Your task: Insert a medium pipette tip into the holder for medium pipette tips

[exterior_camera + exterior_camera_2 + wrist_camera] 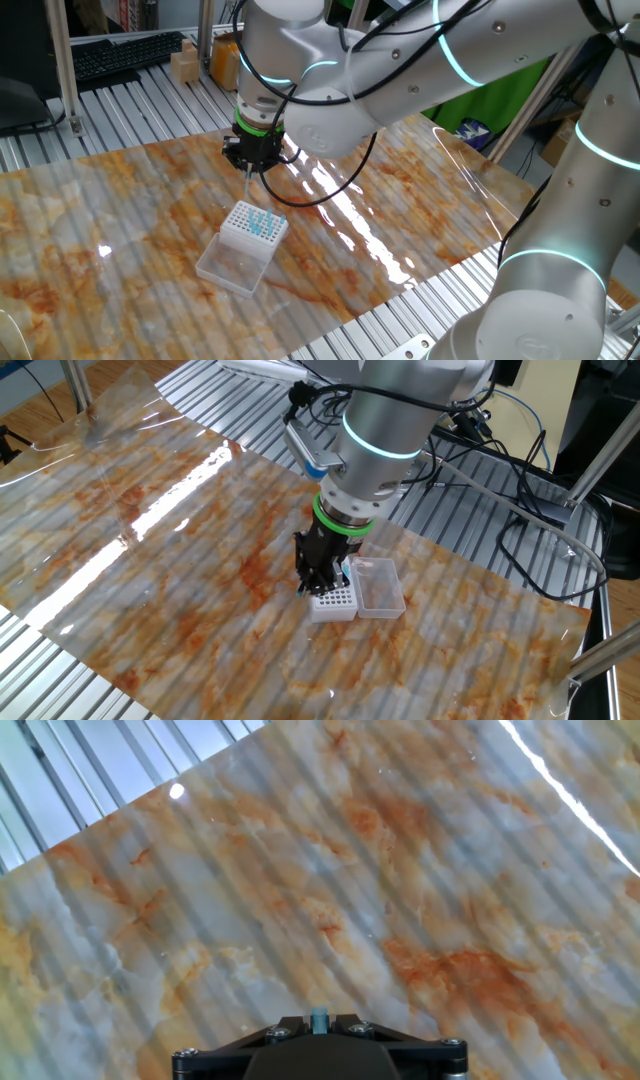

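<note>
Glossy white, rounded arm [420, 80] with glowing cyan rings at its joints. Bright green collar [340, 522] above the matte black two-finger gripper [318, 578]. Black cables [330, 190] loop along the wrist. Silver screws [360, 1031] stud the black gripper housing.

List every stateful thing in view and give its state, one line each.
pincer: shut on the medium pipette tip, pointing steeply down above the rack.
medium pipette tip: held near upright, not yet seated.
holder for medium pipette tips: upright, several blue tips already in it.
clear tray: attached to the holder, looks empty.
</note>
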Tool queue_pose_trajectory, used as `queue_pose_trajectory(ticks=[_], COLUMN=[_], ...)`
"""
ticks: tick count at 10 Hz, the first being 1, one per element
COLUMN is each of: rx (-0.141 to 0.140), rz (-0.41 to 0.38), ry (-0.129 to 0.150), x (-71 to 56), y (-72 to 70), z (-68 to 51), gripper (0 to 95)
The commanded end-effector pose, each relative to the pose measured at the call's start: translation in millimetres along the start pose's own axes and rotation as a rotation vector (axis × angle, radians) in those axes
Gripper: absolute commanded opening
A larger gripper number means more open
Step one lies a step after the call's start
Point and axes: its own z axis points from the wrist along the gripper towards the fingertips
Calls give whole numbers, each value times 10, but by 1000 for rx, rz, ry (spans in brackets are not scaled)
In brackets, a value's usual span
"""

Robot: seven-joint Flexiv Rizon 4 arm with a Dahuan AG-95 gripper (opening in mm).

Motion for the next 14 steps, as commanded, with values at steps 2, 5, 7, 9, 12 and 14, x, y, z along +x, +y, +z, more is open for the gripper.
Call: queue_pose_trajectory(ticks=[2,5,7,9,12,14], rx=[3,3,4,0,-8,-9], rz=[-3,-2,-3,-17,-32,-32], ry=[-7,-17,-21,-22,-35,-38], x=[5,11,19,34,74,92], y=[-1,21,31,27,16,10], z=[-3,17,29,35,48,56], gripper=[0,0,0,0,0,0])
